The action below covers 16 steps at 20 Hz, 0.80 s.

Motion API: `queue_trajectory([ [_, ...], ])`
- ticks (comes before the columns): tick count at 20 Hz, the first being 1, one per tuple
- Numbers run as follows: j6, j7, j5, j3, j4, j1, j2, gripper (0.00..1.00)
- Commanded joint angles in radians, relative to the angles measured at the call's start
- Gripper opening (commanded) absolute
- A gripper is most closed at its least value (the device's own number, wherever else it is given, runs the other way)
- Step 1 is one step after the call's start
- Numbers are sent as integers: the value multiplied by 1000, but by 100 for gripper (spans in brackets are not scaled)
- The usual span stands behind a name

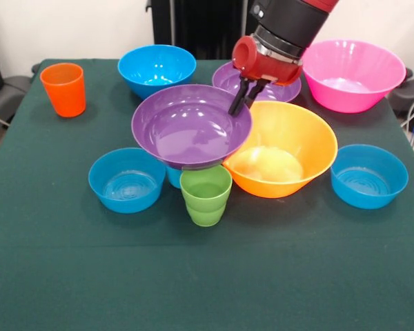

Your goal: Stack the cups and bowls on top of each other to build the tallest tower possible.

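Bowls are sitting all over the green table point(55, 276). Far right, the big pink bowl point(352, 74) is lying empty. The orange-yellow bowl point(283, 148) is tilting in the middle. A purple bowl point(186, 127) is hanging tipped beside it, with the gripper point(243, 102) pinching its right rim. Three blue bowls point(127, 179) point(369, 176) point(156, 69) are sitting empty. The green cup point(205, 196) is standing near, and the orange cup point(63, 88) far left.

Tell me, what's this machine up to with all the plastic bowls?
The end effector is shut on the rim of a purple bowl and holds it tilted above a light blue cup, beside the green cup and the orange-yellow bowl. No tower stands yet; the other bowls sit singly on the table.
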Motion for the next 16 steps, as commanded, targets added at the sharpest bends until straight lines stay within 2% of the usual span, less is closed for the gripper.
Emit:
queue_trajectory([
  [1, 5, 180, 32, 47, -53, 22, 18, 0],
  [16, -16, 191, 38, 39, -52, 28, 20, 0],
])
